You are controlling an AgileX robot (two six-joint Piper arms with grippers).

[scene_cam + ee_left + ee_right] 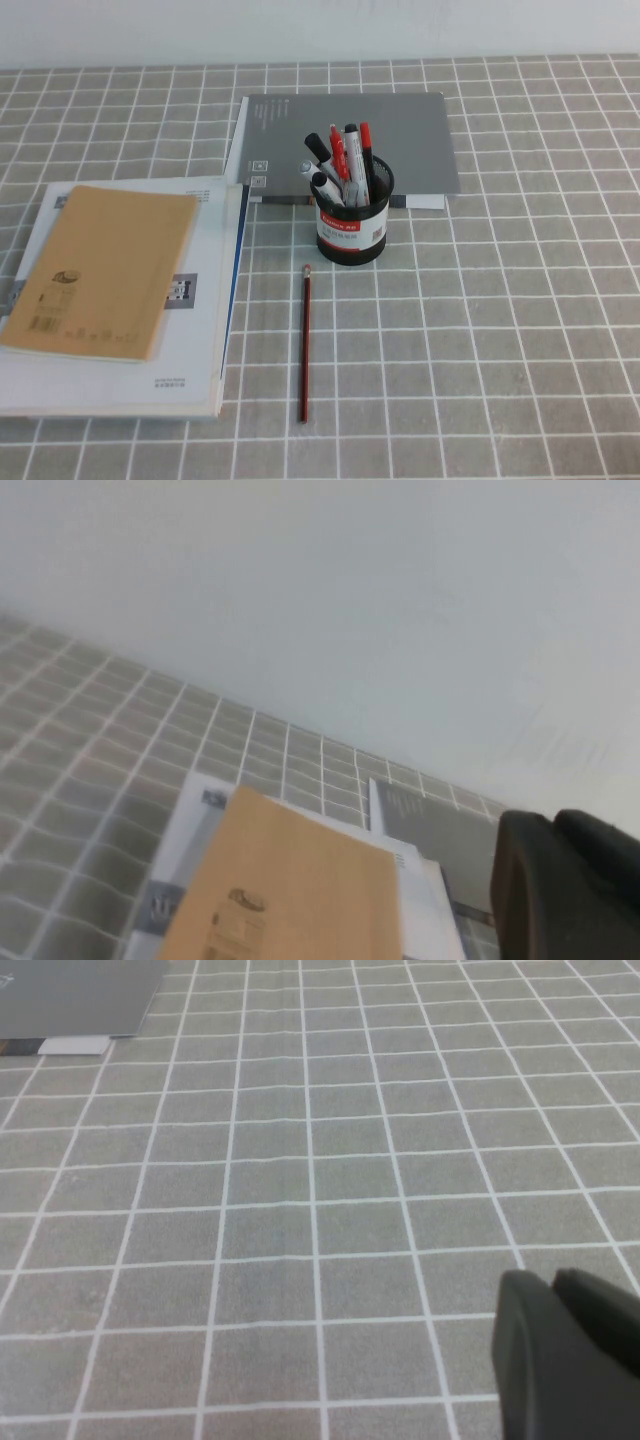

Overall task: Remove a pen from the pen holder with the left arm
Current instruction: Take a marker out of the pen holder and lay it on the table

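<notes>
A black mesh pen holder (352, 225) stands upright at the table's middle and holds several red and black pens (340, 160). A dark red pencil (305, 340) lies on the tiled cloth just in front of it. Neither arm shows in the high view. In the left wrist view my left gripper (553, 820) is shut with nothing between its fingers; it hangs above the left-side books, and the holder is out of that view. My right gripper (553, 1278) is also shut and empty, low over bare tiles.
A grey book (350, 145) lies behind the holder, its corner (80, 990) also in the right wrist view. At the left a tan notebook (105, 270) rests on a white book (200, 340); both show in the left wrist view, notebook (290, 890) over white book (185, 830).
</notes>
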